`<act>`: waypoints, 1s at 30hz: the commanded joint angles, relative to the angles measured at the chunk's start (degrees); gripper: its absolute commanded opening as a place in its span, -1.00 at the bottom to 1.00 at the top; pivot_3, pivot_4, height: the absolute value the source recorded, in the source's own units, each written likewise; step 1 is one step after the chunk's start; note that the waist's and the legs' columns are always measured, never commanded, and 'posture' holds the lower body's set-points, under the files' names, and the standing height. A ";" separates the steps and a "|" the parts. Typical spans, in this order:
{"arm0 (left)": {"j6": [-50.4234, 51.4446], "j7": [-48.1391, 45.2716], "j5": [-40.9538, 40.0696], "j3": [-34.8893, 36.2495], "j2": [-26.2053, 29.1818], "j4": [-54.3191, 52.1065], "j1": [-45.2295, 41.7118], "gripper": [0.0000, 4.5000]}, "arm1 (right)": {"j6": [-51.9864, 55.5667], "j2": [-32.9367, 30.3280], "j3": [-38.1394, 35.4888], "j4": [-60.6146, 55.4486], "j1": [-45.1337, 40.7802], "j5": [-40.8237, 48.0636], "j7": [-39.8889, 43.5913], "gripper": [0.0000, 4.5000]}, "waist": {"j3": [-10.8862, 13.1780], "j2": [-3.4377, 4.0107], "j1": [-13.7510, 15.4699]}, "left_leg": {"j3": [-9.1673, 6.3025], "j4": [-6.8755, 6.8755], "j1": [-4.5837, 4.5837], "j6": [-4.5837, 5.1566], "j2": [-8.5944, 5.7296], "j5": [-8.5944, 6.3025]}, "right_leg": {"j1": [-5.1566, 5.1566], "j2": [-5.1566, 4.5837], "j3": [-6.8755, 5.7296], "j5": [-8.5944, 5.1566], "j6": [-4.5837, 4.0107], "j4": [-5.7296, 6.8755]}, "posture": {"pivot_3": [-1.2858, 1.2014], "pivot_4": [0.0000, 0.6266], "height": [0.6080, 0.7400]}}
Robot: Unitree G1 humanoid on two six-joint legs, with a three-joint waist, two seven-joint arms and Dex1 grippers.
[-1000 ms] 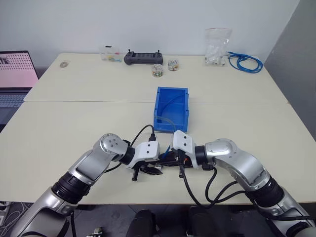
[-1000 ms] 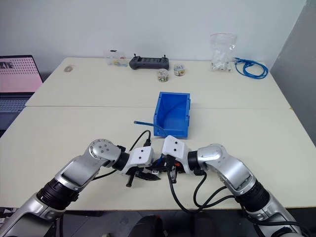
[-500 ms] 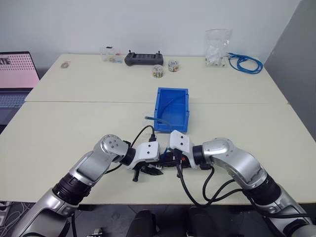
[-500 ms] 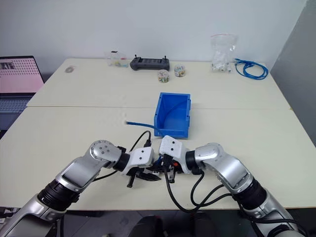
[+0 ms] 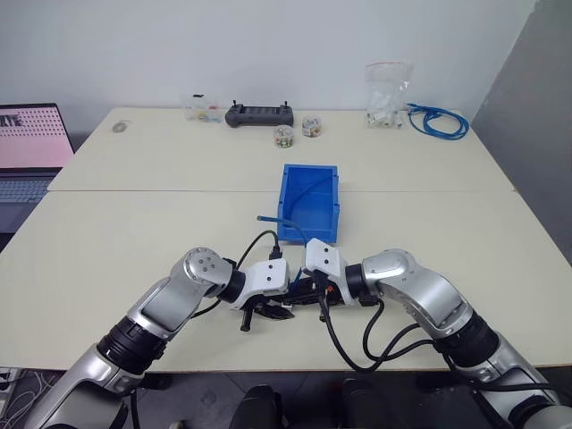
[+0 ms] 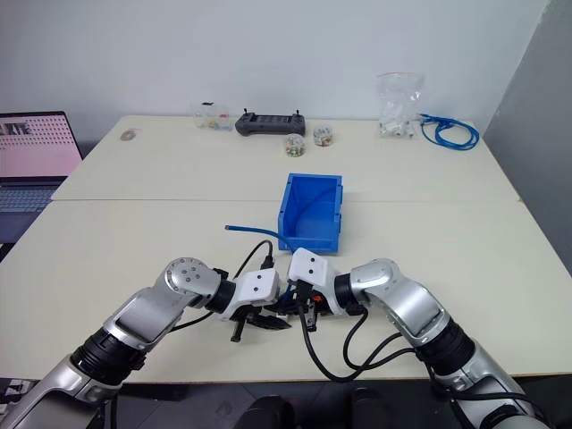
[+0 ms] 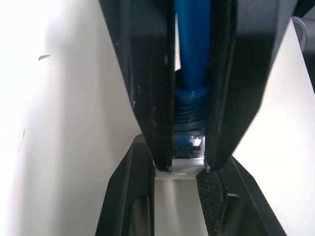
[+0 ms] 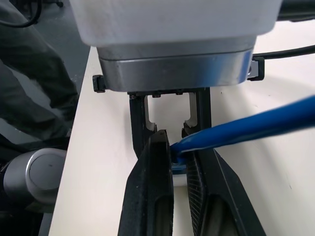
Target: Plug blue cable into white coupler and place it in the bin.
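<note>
Two pale tables (image 5: 134, 223) stand pushed together, their seam running across the middle. Along the far edge lie a dark handheld controller (image 5: 259, 113), a small clear box of bits (image 5: 202, 108) beside it, and two little round jars (image 5: 298, 131) of coloured pieces. Toward the far right corner a clear bag of white parts (image 5: 387, 94) stands next to a coil of blue cable (image 5: 438, 121). An open laptop (image 5: 29, 147) sits off the left side.

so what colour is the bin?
Bright blue, the bin; best seen from the left eye view.
</note>
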 commanded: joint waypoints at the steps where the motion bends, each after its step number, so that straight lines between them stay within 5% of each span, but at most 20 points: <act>1: -0.43 4.19 0.71 2.93 -0.86 0.87 1.32 -0.49 | 1.73 1.20 -1.11 1.05 1.02 1.58 -0.27 -0.96 | 0.00 0.01 -0.03 | 0.00 0.00 0.00 0.00 0.01 0.00 | 0.00 0.00 0.00 0.00 0.00 0.00 | 0.03 -0.52 1.00; 17: 14.73 8.14 -22.26 32.25 5.35 -16.68 14.99 0.92 | 9.28 3.58 -25.45 -3.28 -6.23 15.18 -7.91 -0.96 | 0.40 -0.04 -0.12 | -0.07 0.09 -1.12 -0.02 0.03 0.01 | -1.12 -0.06 -0.04 0.18 -0.30 0.10 | 0.03 -0.52 1.00; 25: 16.39 13.73 -22.34 29.41 3.66 -17.27 10.21 0.94 | -3.29 5.91 -23.55 27.01 -23.38 5.08 -9.75 -0.96 | 0.40 -0.04 -0.21 | 0.03 0.04 -1.02 -0.02 0.03 0.01 | -1.07 0.00 -0.01 0.19 -0.31 0.13 | 0.03 -0.52 1.00; 30: 16.17 15.43 -20.95 26.90 3.06 -14.94 5.22 0.94 | -11.17 5.32 -20.21 47.35 -33.38 -2.51 -7.09 -0.40 | 0.44 -0.05 -0.22 | 0.20 0.06 -1.39 -0.03 0.02 0.02 | -1.47 -0.02 0.11 0.22 -0.35 0.17 | 0.03 -0.52 1.00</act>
